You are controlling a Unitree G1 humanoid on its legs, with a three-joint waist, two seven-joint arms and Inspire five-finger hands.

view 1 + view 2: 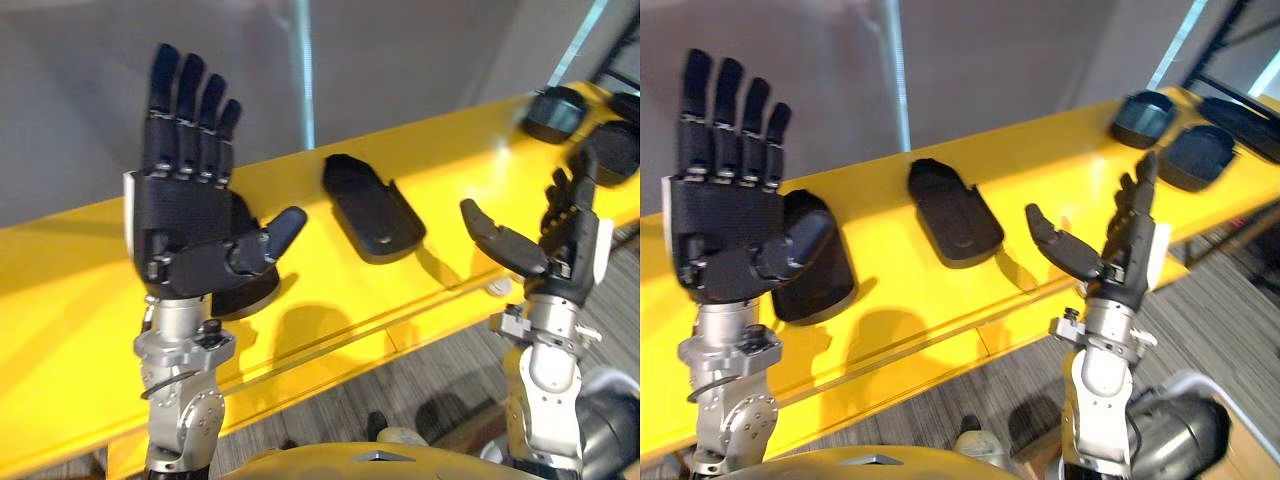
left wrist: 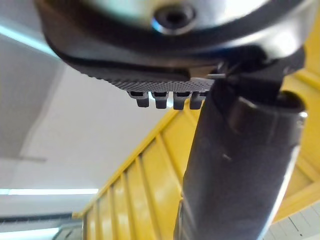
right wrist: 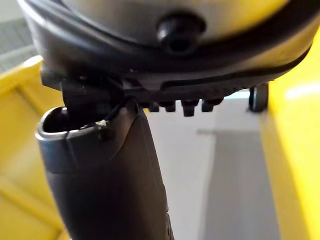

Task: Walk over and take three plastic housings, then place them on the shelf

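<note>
Housings (image 1: 375, 210) lie on yellow shelf (image 1: 70, 290) before grey wall (image 1: 420, 60)

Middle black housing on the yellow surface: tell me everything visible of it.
The middle housing is a dark, matte, plastic-looking shell, elongated with rounded ends, hollow side up with a raised rim. It lies flat and slanted on the yellow surface. The left hand and right hand, both open, are raised clear of it.

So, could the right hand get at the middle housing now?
Probably yes: the right hand is open and empty beside the middle housing, with bare yellow surface between them.
</note>
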